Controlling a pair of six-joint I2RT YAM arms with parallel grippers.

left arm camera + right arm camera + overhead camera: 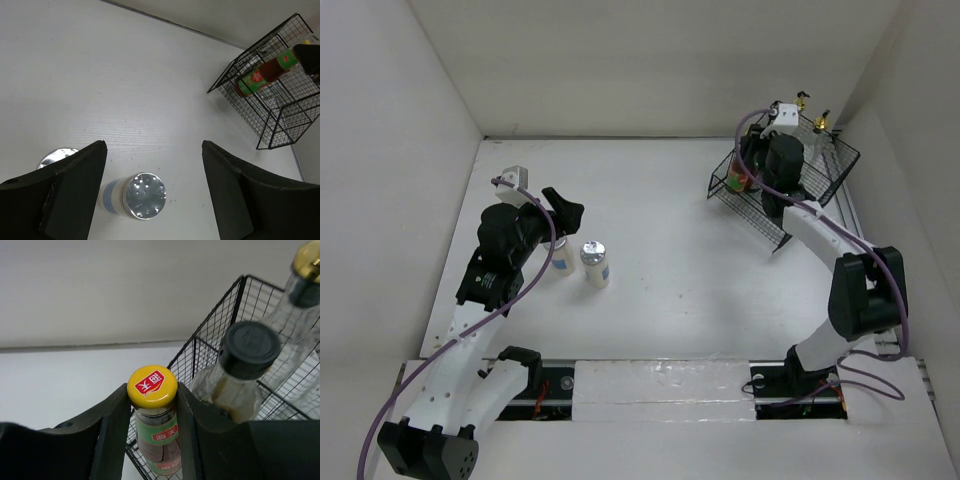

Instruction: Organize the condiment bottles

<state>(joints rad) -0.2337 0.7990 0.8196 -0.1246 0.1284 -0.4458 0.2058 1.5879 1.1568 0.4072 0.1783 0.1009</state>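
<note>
Two short white condiment bottles with silver caps stand left of the table's middle, one [595, 264] in full sight and one [562, 264] half under my left arm. My left gripper [154, 165] hangs open above them. One silver cap [144, 195] shows between the fingers, nearer the left one, and the other cap [57, 157] peeks from behind the left finger. My right gripper [152, 392] is shut on the yellow cap of the green-and-red-labelled bottle [152, 384] at the left end of the black wire basket [830, 170]. Beside it stand a black-capped bottle [248, 347] and a clear glass bottle with a gold pourer [307, 262].
The basket [280, 117] sits at the far right against the right wall, with two gold pourers [803, 100] rising at its back. White walls close the table on the left, far and right sides. The arms' bases stand on a rail [660, 385] along the near edge.
</note>
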